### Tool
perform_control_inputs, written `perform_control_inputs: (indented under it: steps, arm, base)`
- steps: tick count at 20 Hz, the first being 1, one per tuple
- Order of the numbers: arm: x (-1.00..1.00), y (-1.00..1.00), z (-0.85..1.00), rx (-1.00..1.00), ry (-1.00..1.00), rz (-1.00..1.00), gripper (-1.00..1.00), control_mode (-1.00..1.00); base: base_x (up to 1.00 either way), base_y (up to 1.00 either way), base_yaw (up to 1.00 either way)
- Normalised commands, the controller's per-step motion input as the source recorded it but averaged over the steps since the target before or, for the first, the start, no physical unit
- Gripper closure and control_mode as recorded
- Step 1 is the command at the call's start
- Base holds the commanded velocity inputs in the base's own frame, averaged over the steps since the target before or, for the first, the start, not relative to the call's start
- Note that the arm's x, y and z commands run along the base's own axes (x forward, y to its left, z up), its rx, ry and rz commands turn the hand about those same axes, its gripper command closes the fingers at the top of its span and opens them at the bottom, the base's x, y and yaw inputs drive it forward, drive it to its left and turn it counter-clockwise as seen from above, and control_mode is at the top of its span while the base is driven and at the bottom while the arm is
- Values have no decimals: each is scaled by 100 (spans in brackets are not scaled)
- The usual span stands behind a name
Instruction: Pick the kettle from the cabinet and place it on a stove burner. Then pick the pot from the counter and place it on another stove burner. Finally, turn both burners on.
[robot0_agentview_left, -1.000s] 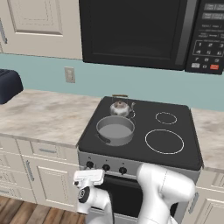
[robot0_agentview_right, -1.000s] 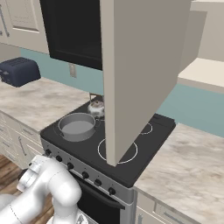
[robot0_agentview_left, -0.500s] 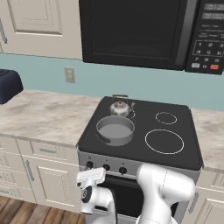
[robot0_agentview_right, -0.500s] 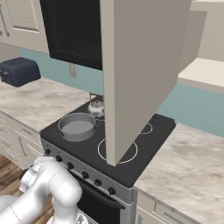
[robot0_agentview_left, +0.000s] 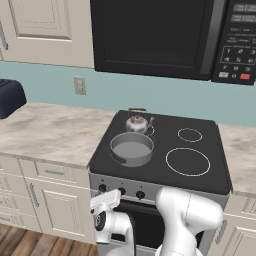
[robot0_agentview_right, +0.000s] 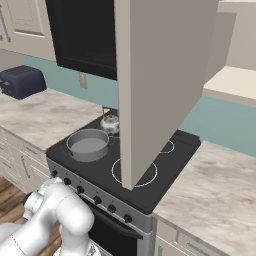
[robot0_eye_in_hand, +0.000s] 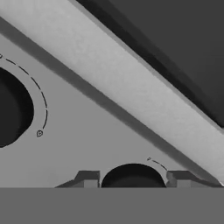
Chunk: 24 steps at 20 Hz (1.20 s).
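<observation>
Gripper (robot0_eye_in_hand: 133, 179) jaws apart, straddling stove knob (robot0_eye_in_hand: 133, 176); panel edge close.

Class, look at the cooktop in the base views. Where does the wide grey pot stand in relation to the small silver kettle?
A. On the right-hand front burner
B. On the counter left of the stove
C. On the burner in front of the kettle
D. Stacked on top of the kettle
C: the pot sits on the near left burner, with the kettle just behind it at the back left of the cooktop.
</observation>
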Motion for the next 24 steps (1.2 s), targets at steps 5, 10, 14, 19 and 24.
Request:
perform_control_inputs:
  steps: [5, 10, 14, 19, 24]
  arm:
    - [-8, 3, 1, -14, 5, -1, 100, -100]
    - [0, 10, 0, -11, 9, 0, -100, -100]
    - [5, 3, 0, -2, 7, 0, -100, -100]
    - [-5, -1, 0, 0, -1, 0, -100, -100]
    - [-36, 0, 3, 0, -10, 0, -100, -100]
  base:
    - [0, 0, 0]
    - [0, 0, 0]
    - [0, 0, 0]
    - [0, 0, 0]
    - [0, 0, 0]
